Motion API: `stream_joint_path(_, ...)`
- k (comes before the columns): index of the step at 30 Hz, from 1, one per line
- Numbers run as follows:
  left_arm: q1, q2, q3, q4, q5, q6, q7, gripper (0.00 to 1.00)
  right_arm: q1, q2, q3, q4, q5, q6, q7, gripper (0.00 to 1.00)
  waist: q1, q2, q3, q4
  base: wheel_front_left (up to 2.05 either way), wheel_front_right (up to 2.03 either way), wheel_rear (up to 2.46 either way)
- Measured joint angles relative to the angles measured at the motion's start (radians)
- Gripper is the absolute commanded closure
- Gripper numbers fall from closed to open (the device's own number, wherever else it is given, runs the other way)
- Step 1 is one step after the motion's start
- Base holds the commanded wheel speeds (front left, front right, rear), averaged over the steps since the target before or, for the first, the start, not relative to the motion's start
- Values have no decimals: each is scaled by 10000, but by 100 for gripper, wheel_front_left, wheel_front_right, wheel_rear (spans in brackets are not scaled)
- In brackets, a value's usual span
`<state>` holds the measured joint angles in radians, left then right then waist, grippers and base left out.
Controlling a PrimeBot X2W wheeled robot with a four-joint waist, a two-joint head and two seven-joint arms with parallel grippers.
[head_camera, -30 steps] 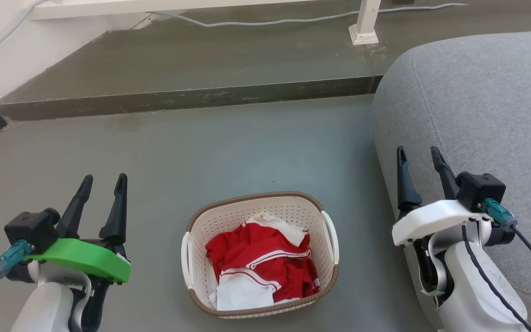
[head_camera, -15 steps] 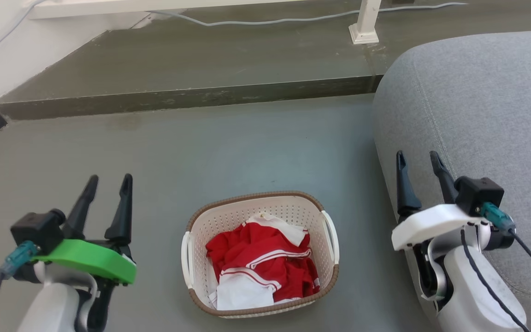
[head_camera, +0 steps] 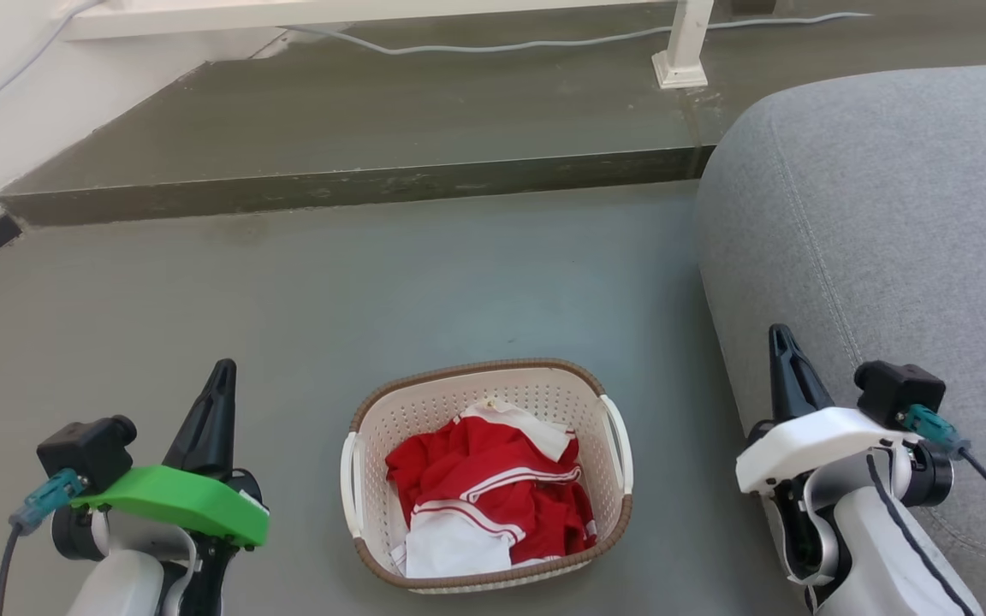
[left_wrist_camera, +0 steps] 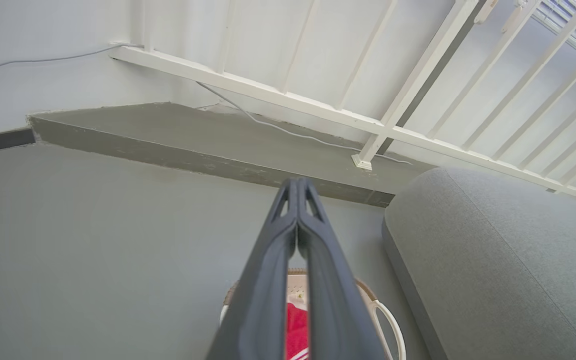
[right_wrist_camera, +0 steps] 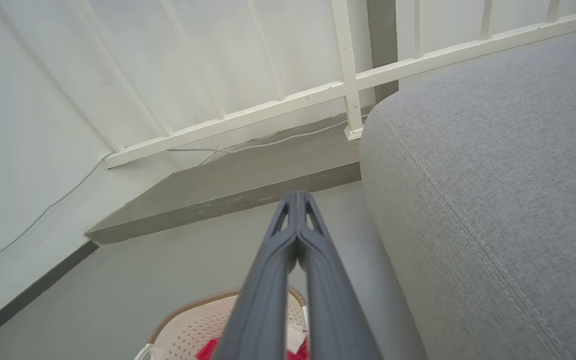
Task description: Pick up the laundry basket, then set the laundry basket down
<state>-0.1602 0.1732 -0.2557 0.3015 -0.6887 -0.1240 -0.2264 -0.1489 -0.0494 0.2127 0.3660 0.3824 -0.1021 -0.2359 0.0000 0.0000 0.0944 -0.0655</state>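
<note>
The laundry basket [head_camera: 390, 406] stands on the grey floor between my arms, cream-white with a brown rim and white side handles, holding red and white clothes [head_camera: 484, 496]. My left gripper [head_camera: 221, 381] is shut and empty, hovering left of the basket, apart from its left handle. To the basket's right, my right gripper [head_camera: 782, 342] is shut and empty beside the sofa. In the left wrist view the shut fingertips [left_wrist_camera: 297, 186] point over the basket [left_wrist_camera: 385, 320]. The right wrist view shows the touching fingertips [right_wrist_camera: 297, 197] above the basket's rim [right_wrist_camera: 193, 302].
A grey sofa [head_camera: 887, 222] fills the right side, close to my right arm. A raised concrete step [head_camera: 356, 184] crosses the floor ahead, with a white railing post [head_camera: 681, 51] and a cable [head_camera: 501, 38] on it. A white wall runs along the left.
Both grippers have gone from open to shut. Both have dropped lower in the head view, and the left one has edged toward the basket. The basket has not moved.
</note>
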Motion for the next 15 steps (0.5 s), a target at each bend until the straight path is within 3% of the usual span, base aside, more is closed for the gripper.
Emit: stream_joint_path(15,59,-242,499,-105,-1582,0,500,100,88,8,-514,-171,2266,318,608,100,0,0,-160,116,0,0,0)
